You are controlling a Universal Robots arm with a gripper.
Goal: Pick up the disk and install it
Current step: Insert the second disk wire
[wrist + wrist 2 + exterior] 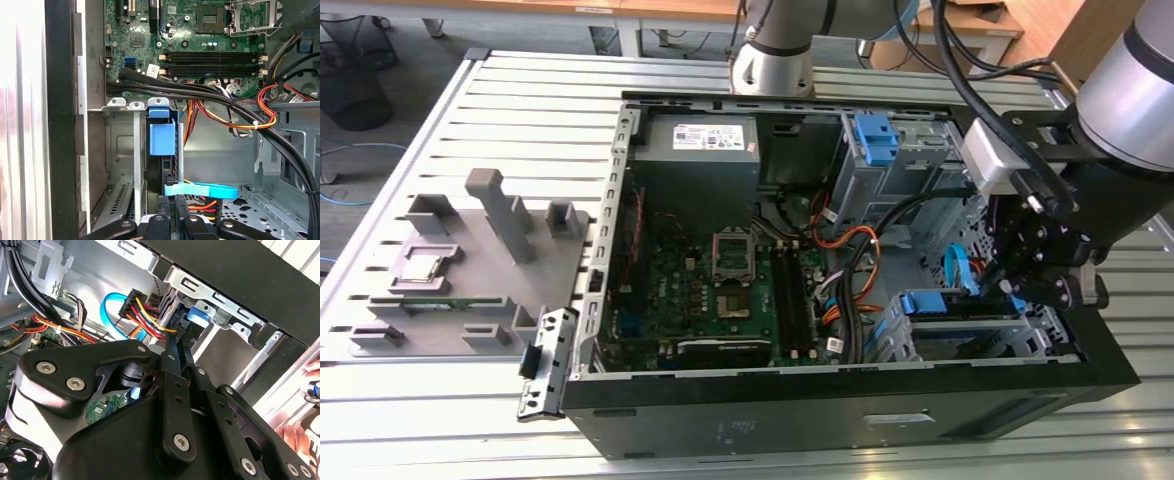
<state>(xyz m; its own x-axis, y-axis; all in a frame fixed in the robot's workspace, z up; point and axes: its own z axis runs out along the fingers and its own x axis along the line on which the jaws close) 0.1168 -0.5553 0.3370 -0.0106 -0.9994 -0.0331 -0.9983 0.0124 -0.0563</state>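
Going from the exterior view's left: my grey fixture tray (454, 280) sits beside the open computer case (854, 400). The disk (947, 305) stands edge-on in its bay (blue bracket up), so it slides home. My gripper (1041, 285) hovers beside it; its fingers are closed.

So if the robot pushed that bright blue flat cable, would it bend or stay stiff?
Probably bend: the blue cable already curls in a loop beside the wire bundle. It looks thin and light, so it would likely spring back somewhat. Its plugged end might tug loose if shoved hard.

Grey slatted metal table (494, 110) — wooden desks (640, 8) behind, grey floor (414, 30).
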